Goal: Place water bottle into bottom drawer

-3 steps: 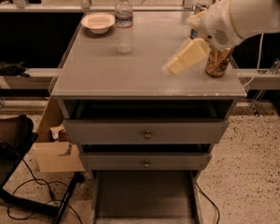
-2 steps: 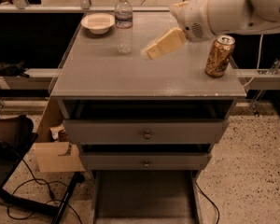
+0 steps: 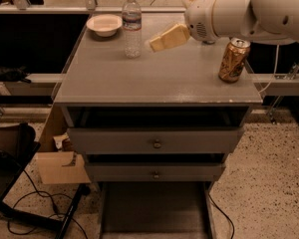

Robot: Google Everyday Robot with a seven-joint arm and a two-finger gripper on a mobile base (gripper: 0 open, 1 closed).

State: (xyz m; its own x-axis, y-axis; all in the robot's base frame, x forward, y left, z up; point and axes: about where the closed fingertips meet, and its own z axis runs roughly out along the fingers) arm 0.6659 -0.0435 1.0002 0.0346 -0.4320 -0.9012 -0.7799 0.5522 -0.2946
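Observation:
The water bottle (image 3: 132, 25) stands upright at the back left of the grey cabinet top (image 3: 154, 78); it is clear plastic with a white cap and a pale label. My gripper (image 3: 157, 43) hangs over the cabinet top just to the right of the bottle, at about the height of the bottle's top, a small gap apart from it. The bottom drawer (image 3: 154, 210) is pulled out at the foot of the cabinet, showing a flat grey floor with nothing on it.
A white bowl (image 3: 104, 24) sits at the back left, beside the bottle. A gold can (image 3: 233, 59) stands near the right edge. Two upper drawers with round knobs (image 3: 156, 144) stick out slightly. A cardboard box (image 3: 60, 166) and cables lie on the floor at left.
My arm has swung left across the cabinet top, from in front of the gold can to just right of the water bottle. The bottle and can have not moved.

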